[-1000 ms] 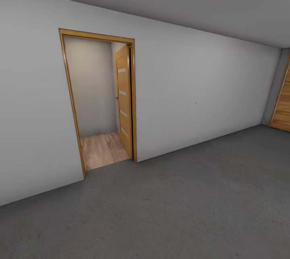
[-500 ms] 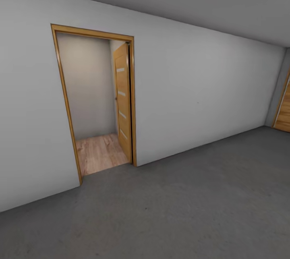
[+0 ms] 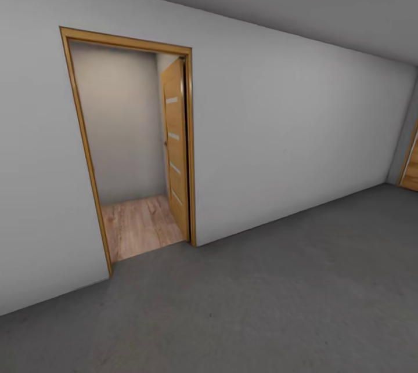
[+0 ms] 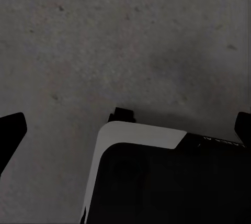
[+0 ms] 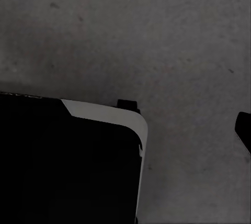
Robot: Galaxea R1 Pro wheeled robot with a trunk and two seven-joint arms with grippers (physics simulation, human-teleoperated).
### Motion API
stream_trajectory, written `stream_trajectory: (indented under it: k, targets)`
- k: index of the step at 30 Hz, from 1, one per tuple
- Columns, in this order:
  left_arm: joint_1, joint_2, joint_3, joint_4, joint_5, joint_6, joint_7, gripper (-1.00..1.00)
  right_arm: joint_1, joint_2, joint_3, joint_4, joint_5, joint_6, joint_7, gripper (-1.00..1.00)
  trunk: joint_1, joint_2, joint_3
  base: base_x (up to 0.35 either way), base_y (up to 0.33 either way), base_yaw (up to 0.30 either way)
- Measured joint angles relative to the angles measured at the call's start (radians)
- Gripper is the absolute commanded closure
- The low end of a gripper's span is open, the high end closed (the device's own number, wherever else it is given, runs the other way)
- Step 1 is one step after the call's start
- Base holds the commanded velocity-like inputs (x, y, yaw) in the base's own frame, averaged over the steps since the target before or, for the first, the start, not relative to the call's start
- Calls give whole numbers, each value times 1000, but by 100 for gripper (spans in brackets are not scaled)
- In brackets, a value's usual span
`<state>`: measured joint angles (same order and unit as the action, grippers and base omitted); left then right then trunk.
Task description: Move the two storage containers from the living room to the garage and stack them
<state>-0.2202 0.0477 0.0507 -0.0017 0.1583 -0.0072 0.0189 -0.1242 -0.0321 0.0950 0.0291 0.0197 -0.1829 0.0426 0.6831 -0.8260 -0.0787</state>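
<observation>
Left gripper (image 4: 125, 130) wide apart, empty, above concrete floor (image 4: 125, 35) | right gripper (image 5: 125, 130) spread unclear, nothing held | garage ahead: white wall (image 3: 290, 141), open doorway (image 3: 130, 147), wood planks (image 3: 139, 225) beyond

Through both wrist cameras I see my base (image 4: 172, 182): a black body with a rounded corner and a pale grey edge band (image 5: 104, 113). Black fingertips (image 4: 10, 130) poke in at the frame edges.

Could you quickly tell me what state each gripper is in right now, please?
Left gripper: jaws spread wide, open, holding nothing over the concrete floor.
Right gripper: cannot be told; one dark fingertip shows.
</observation>
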Motion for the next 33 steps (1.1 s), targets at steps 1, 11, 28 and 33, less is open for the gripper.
stream_trajectory:
  k: [1,11,28,33]
  targets:
    - [0,0,0,0,0,0,0,-100,0,0,0,0,0,0,0,-100,0,0,0,322,0,0]
    - [0,0,0,0,0,0,0,-100,0,0,0,0,0,0,0,-100,0,0,0,322,0,0]
    - [0,-1,0,0,0,0,0,-100,0,0,-1,0,-3,0,-1,-100,0,0,0,322,0,177]
    - [0,-1,0,0,0,0,0,-100,0,0,-1,0,-3,0,-1,-100,0,0,0,322,0,268]
